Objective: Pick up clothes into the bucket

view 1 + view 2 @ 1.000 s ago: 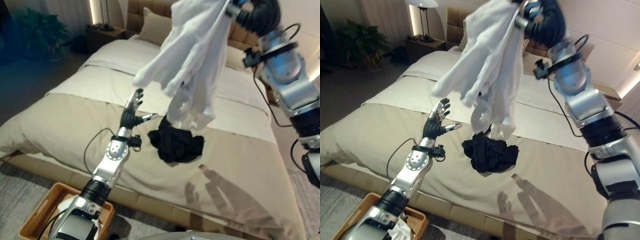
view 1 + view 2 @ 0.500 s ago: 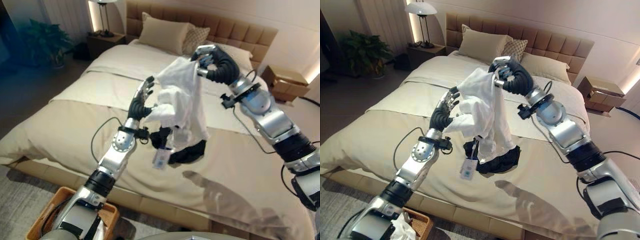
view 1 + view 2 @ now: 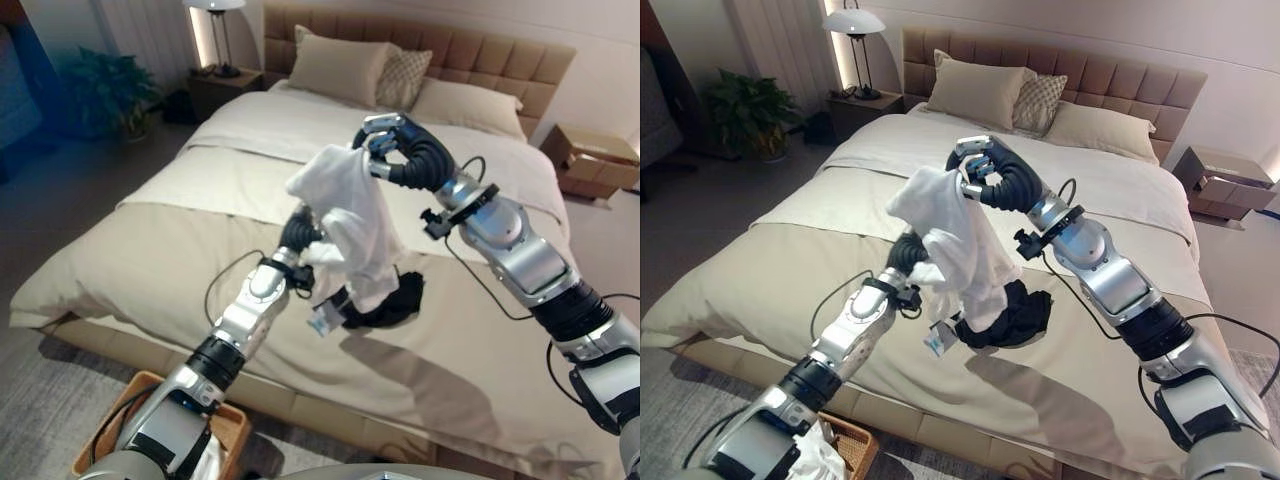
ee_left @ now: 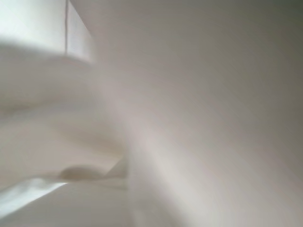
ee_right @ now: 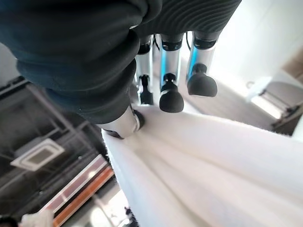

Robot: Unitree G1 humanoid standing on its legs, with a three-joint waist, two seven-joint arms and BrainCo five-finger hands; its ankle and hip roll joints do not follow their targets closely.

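Note:
A white garment (image 3: 350, 205) hangs above the bed, and my right hand (image 3: 398, 152) is shut on its top edge; the thumb (image 5: 124, 124) pinches the cloth against the fingers (image 5: 170, 99). My left hand (image 3: 297, 232) reaches up into the garment's lower folds, where white cloth (image 4: 189, 118) covers it. A paper tag (image 3: 320, 320) dangles from the garment. A crumpled black garment (image 3: 398, 303) lies on the beige bedspread just below. The wicker basket (image 3: 95, 450) stands on the floor by the bed's near edge, with a white cloth (image 3: 815, 460) inside.
The large bed (image 3: 150, 260) spans the view, with pillows (image 3: 345, 68) at the headboard. A nightstand with a lamp (image 3: 855, 22) and a plant (image 3: 105, 90) stand at the far left. Another nightstand (image 3: 590, 160) sits at the far right.
My right hand has brought the white garment down from high overhead to just above the bed. My left hand has moved sideways into the cloth. The camera has shifted too.

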